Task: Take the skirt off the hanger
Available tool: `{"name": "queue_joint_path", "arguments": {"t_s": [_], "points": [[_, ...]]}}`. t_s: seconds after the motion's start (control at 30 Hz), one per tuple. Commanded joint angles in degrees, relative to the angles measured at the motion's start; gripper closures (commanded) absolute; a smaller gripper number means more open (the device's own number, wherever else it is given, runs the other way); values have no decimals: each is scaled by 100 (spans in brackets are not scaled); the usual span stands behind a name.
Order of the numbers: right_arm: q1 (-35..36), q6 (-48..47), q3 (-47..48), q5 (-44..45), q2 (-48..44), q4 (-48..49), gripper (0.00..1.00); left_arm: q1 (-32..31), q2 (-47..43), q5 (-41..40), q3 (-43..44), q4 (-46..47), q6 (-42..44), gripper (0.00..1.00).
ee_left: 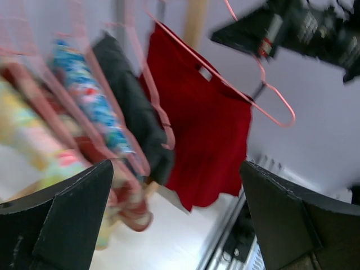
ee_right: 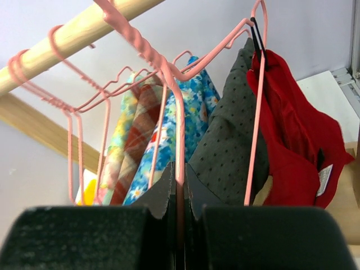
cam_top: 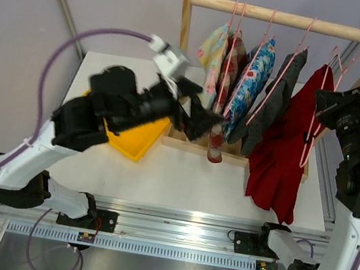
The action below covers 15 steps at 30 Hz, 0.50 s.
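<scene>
- Right gripper (ee_right: 179, 194), lower centre: clamped tight on pink hanger (ee_right: 180, 124) wire.
- Left gripper (ee_left: 174, 222) spread wide, holding nothing, facing red skirt (ee_left: 208, 129).
- Hem near table (cam_top: 180, 176) front edge.

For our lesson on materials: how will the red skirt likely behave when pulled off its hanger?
Probably floppy: the red skirt hangs in loose folds. Likely light: its thin pink hanger isn't visibly bent. It may swing when pushed.

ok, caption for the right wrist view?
Right gripper shut on a pink hanger below the rod, red skirt at right.
</scene>
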Motion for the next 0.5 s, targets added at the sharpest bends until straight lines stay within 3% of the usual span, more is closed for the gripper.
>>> {"name": "queue_joint_path", "arguments": {"t_s": [0.0,0.03,0.23,0.47], "points": [[-15,126,20,-331,-577,368,100,-1190,409,-877,-196,576,682,1],[-16,153,11,-383,-640,281,100,-1532,506,-913,-284,891,656,1],[-15,337,-172,-611,-1158,25,100,-2080,612,-282,-1926,2788,568,1],[-7,539,-323,-937,-1537,-18,100,-2300,1095,-88,-2385,3943,613,1]]}}
